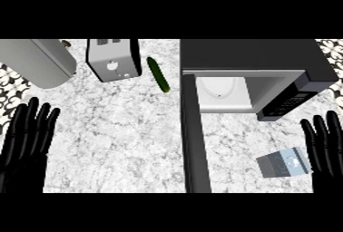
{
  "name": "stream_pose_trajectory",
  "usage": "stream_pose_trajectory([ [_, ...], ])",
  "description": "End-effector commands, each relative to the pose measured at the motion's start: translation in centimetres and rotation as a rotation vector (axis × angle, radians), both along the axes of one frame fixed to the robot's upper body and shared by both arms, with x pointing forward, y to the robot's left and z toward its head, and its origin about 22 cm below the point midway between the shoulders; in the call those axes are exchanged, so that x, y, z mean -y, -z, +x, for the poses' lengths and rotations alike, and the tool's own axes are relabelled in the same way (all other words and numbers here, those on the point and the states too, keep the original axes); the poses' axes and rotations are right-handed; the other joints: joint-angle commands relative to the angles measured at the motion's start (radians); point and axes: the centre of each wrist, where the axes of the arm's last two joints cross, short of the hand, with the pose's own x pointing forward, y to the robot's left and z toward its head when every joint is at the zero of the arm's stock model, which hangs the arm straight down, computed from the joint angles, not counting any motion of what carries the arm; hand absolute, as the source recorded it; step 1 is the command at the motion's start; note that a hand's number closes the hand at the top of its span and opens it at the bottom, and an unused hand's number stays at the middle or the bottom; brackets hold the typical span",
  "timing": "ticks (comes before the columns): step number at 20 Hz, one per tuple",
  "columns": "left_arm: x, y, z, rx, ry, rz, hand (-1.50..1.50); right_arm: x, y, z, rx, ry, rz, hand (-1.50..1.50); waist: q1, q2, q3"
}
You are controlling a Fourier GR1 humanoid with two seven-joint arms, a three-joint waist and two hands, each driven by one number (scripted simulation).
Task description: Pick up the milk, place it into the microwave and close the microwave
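Observation:
The milk (283, 162), a small grey and pale blue carton, lies on the marble counter at the lower right. Just right of it my right hand (326, 147) is held open with fingers straight up, not touching the carton. The microwave (258, 56) stands at the upper right, its cavity (224, 93) showing white inside. Its dark door (194, 136) swings open toward me, seen edge-on as a long strip left of the carton. At the lower left edge my left hand (25, 136) rests open, fingers up.
A toaster (114, 59) stands at the back, with a green cucumber (158, 74) lying beside it. A large grey rounded appliance (40, 61) fills the upper left corner. Bare marble counter (120, 136) spreads between my left hand and the door.

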Motion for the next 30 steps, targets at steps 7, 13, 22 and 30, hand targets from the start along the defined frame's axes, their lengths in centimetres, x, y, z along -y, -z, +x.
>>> stream_pose_trajectory([
  [7, 0.0, 1.4, -3.8, -0.014, -0.016, -0.016, -1.50, -1.6, 0.7, -3.8, -0.011, 0.101, -0.013, -1.50, -0.001, 0.001, -0.001],
  [13, 0.1, 2.2, -6.7, -0.016, -0.023, -0.005, -1.50, -1.6, 2.5, -3.2, -0.016, 0.256, -0.081, -1.50, 0.006, 0.000, -0.001],
  [22, -0.3, 3.2, -8.4, -0.037, -0.002, 0.004, -1.50, 1.6, 5.6, -0.3, -0.030, 0.386, -0.120, -1.50, 0.009, 0.002, 0.000],
  [30, 0.4, 5.1, -9.4, -0.034, 0.013, -0.005, -1.50, 2.9, 10.1, -0.2, -0.072, 0.416, -0.115, -1.50, 0.008, 0.002, 0.000],
])
